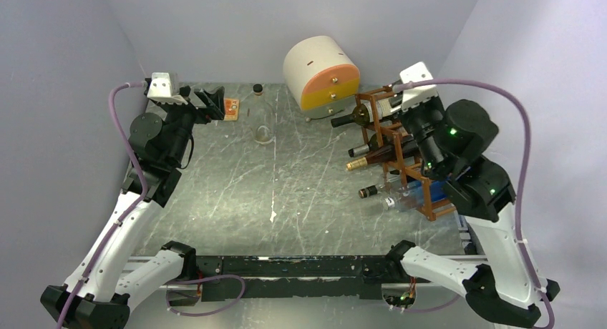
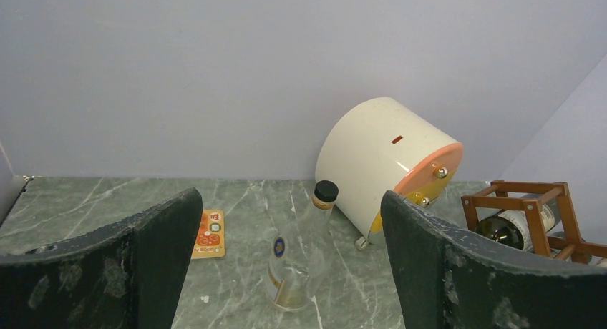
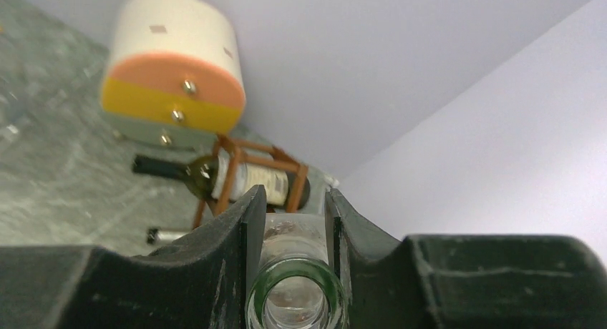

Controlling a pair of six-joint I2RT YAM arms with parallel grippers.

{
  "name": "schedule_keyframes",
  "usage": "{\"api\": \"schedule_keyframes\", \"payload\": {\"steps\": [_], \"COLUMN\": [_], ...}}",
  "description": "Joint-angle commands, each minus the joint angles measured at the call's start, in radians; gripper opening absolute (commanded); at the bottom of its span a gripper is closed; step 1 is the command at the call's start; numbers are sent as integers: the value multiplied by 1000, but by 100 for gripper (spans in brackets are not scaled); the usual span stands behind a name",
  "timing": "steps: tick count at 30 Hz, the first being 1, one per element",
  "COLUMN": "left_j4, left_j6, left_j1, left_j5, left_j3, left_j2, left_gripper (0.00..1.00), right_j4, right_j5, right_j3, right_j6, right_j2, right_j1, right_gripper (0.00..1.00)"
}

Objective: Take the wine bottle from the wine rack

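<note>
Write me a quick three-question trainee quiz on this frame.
1. True or false: the left claw is gripping a bottle.
2. What sits between the fingers of the right claw? A) a cork B) the neck of a clear glass bottle C) nothing
3. Fill in: the dark bottle in the wine rack lies on its ___.
Key: 1 false, it is open and empty; 2 B; 3 side.

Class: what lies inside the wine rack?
Inside: a dark green bottle, a gold-capped bottle, a clear bottle. The right gripper clamps an open-mouthed bottle; the right arm hides other wine rack cells.
</note>
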Motion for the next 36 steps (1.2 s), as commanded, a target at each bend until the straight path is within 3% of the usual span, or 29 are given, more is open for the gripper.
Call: {"api": "schedule_keyframes", "payload": {"steps": [1,7,14,25,36], "left_j4": [47,46,49,49,48], "left_j6": [13,9,25,21,8], "left_j1": [-9,-10,-10,-11,-11], "left_j5": [-18,-9,-36,-34,-17], "left_j3": [-10,-7,-11,-11,-10], "left_j2": [-6,-5,-15,-6,10], "left_gripper": [98,98,98,98,98], "right_j4": [75,174,385,652,837], "right_j5": [-153,-444,-553,-434,-353], "right_j3": [116,128,18,-40,-90], "right_j6": [90,222,392,617,595], "right_j2": [25,117,285,584,752], "right_j1": [-4,-4,3,34,38], "right_gripper": [0,0,0,0,0]}}
